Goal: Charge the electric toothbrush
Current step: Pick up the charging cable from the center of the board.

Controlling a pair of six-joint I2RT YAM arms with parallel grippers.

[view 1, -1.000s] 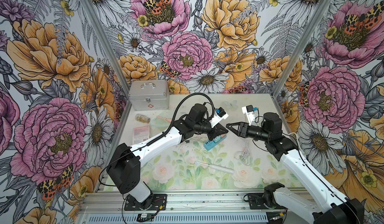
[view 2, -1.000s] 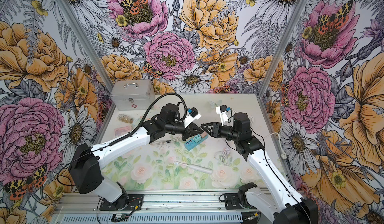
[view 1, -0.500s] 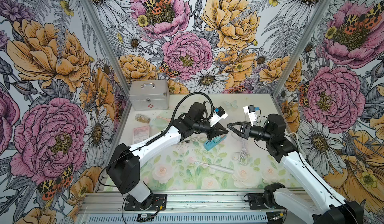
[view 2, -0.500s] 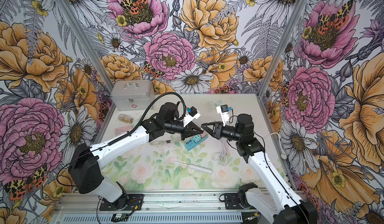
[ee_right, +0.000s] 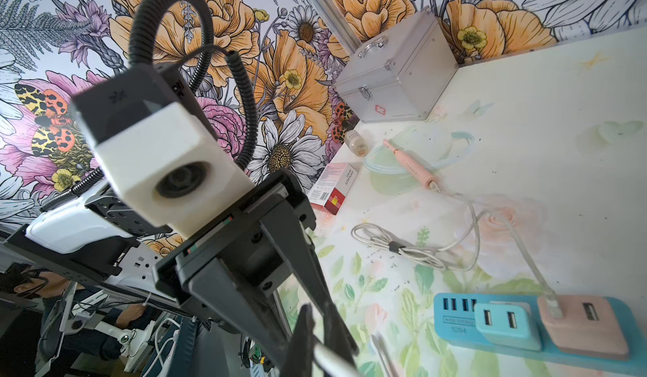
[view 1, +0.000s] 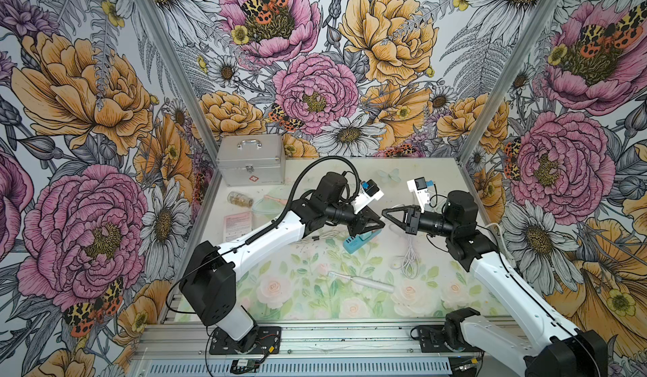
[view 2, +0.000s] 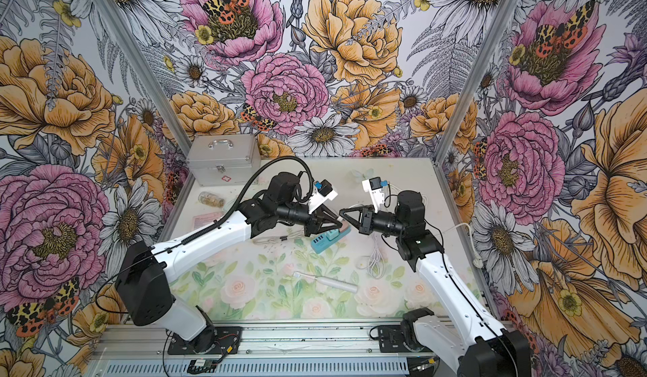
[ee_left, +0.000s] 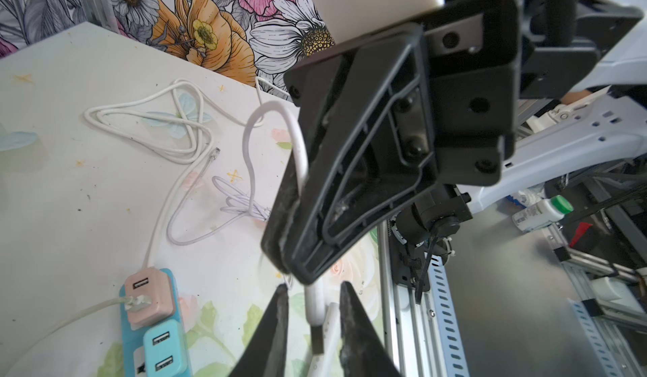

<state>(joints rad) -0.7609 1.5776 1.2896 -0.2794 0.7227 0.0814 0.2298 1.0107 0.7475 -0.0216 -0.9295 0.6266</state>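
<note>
**Cable handover above the strip**

Top views: the left gripper (view 1: 377,222) and right gripper (view 1: 388,213) meet tip to tip over the one power strip (view 1: 352,245). The white toothbrush (view 1: 360,282) lies on the mat (view 1: 301,273), well apart.

Left wrist view: the left jaws stand spread around the plug end (ee_left: 314,308), and the right jaws pinch the white cable (ee_left: 269,107). Back the left gripper straight off (do not snag the cable's slack).

Right wrist view: one pink adapter (ee_right: 583,322), one teal adapter (ee_right: 504,322) and a second toothbrush, the pink toothbrush (ee_right: 409,165).

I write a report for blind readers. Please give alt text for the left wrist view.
The right gripper, jaws shut, pinches a white cable close in front of the left gripper, whose jaws stand open around the cable's end. Nearby, on the pale floral table, a blue power strip carries a pink adapter and a teal adapter.
</note>
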